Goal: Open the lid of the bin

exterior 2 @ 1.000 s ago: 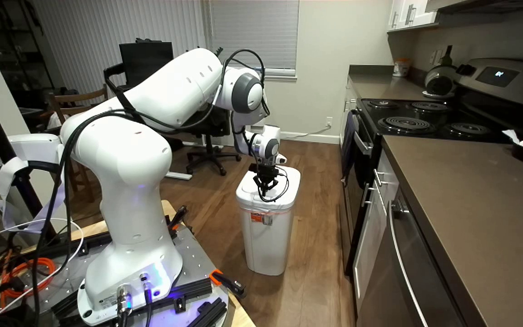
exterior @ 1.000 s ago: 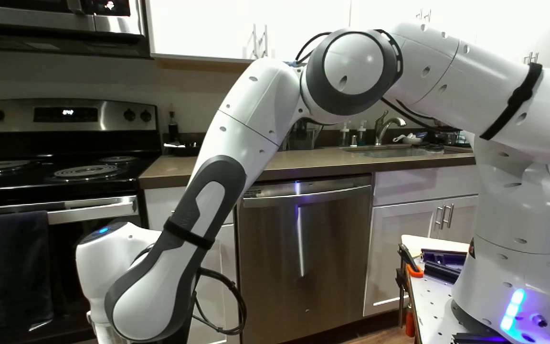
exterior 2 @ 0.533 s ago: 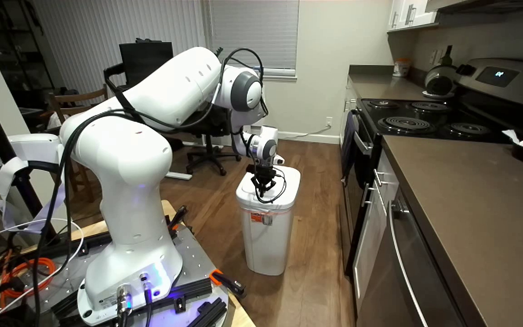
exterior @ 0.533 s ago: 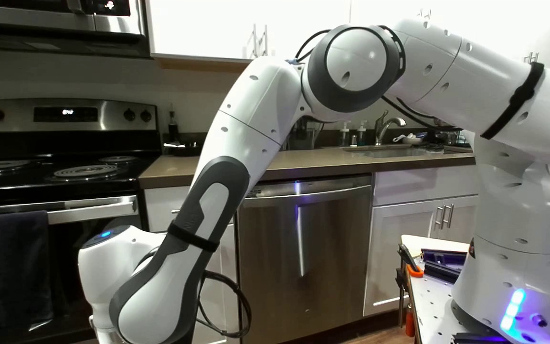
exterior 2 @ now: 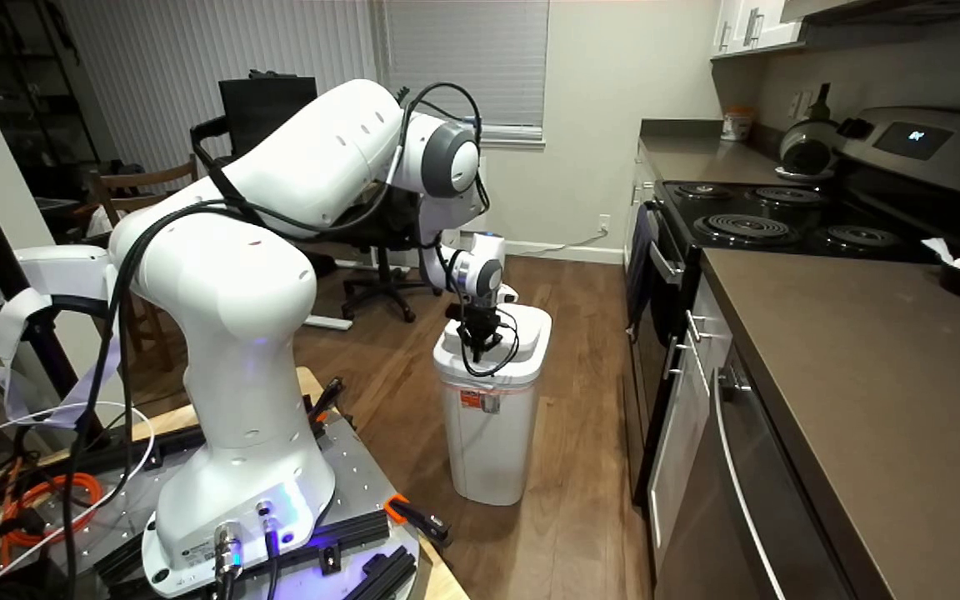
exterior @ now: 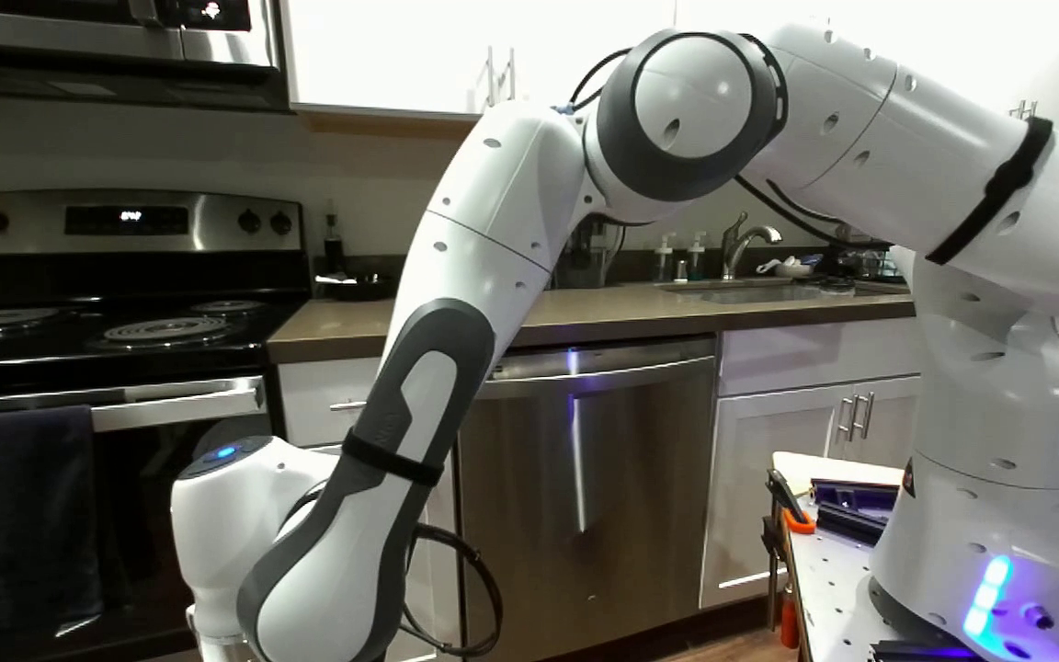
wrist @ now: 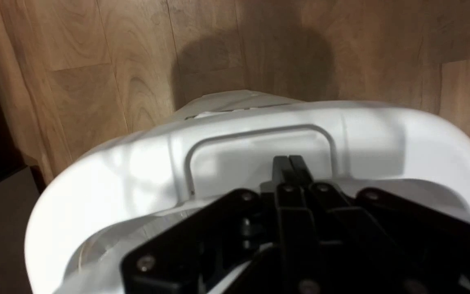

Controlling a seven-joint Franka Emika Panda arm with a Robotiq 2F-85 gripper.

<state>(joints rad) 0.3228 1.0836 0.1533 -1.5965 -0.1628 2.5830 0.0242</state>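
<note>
On the wood floor [exterior 2: 580, 450], white trash bin [exterior 2: 488, 446] upright, lid [exterior 2: 527, 333] partly raised above the rim [exterior 2: 455, 367]. Black claw [wrist: 289, 159] clenched, fingers [wrist: 281, 169] together, over rim; contact with lid unclear.

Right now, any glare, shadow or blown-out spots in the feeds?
Wrist view: broad shadow on the floor, bin rim washed out at left, gripper dark, its detail lost low in frame; in an exterior view, upper cabinets blown out white and a bright streak down the dishwasher.
</note>
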